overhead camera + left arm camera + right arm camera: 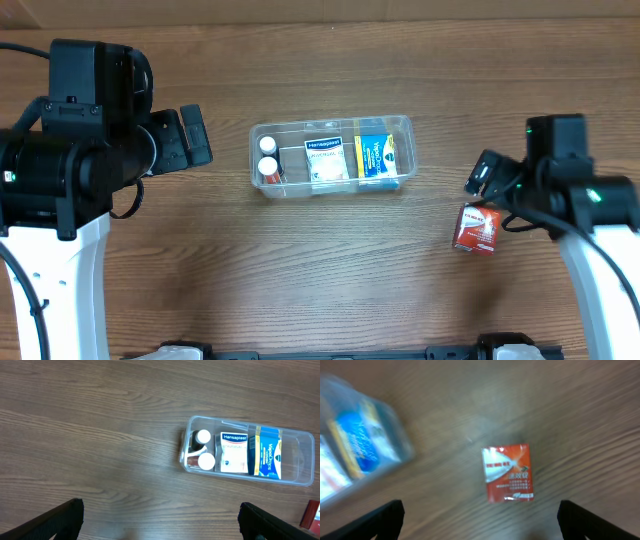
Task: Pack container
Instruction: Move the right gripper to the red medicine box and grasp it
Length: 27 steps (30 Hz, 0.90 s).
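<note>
A: What is seen nearest, at the claws?

B: The right claw [480,510] is spread wide, its fingers [375,522] set at the two lower corners of the wrist view; nothing is held between them. The left claw [160,510] is opened just as far and is likewise empty; only bare table [100,435] is seen directly under it.

A: And just beyond?

B: A red box [508,473] is found lying flat on the table, ahead of the right claw and within the span of its fingers; it is not touched. From overhead it is seen just beside that claw and well apart from the container [405,135].

A: Where is the container placed?

B: It is set about mid-table, between the two arms, long side across. In the right wrist view it is blurred, off beyond the red box.

A: What is packed in it?

B: Two bottles [268,157] are stood at the end toward the left arm; a white box [325,162] is laid beside them, then a blue box [377,158]. A narrow bare strip is seen at the end toward the right arm.

A: How far along is the task judged to be?

B: Well along, it would seem. Four items are in; the red box is the only item seen outside. It is not yet grasped, and it has to be lifted, carried across and fitted in; whether the bare strip is wide enough cannot be told.
</note>
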Each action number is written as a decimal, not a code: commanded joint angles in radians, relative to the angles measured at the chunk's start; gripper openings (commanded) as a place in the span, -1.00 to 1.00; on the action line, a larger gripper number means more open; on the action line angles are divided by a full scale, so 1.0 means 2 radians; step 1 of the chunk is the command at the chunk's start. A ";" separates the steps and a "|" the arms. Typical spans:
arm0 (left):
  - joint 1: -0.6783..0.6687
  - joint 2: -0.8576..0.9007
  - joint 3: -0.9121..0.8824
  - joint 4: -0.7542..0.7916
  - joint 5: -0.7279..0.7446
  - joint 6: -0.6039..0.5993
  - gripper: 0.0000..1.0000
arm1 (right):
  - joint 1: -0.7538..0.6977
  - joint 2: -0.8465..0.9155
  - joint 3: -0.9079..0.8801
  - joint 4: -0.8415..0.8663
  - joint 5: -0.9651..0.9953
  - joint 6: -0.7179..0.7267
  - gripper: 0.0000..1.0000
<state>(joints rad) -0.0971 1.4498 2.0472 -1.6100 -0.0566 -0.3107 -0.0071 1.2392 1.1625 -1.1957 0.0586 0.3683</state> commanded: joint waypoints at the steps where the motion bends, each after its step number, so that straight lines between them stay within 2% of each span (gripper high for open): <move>1: 0.003 0.001 -0.002 -0.001 -0.001 0.010 1.00 | -0.053 0.042 -0.060 0.038 -0.045 -0.080 1.00; 5: 0.003 0.001 -0.002 0.000 -0.001 0.010 1.00 | -0.076 0.115 -0.070 0.059 -0.046 -0.118 1.00; 9: 0.003 0.001 -0.002 0.000 -0.001 0.009 1.00 | -0.075 0.188 -0.070 0.071 -0.095 -0.148 1.00; 13: 0.003 0.001 -0.002 0.000 -0.001 0.010 1.00 | -0.075 0.245 -0.071 0.074 -0.096 -0.149 1.00; 17: 0.003 0.001 -0.002 0.000 -0.001 0.010 1.00 | -0.075 0.283 -0.071 0.089 -0.096 -0.149 1.00; 23: 0.003 0.001 -0.002 0.000 -0.001 0.010 1.00 | -0.075 0.289 -0.071 0.098 -0.096 -0.149 0.99; 27: 0.003 0.001 -0.002 -0.001 -0.001 0.010 1.00 | -0.075 0.289 -0.071 0.098 -0.096 -0.147 0.64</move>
<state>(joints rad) -0.0971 1.4498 2.0472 -1.6100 -0.0566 -0.3107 -0.1593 1.7962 1.0283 -1.0199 -0.1085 0.0845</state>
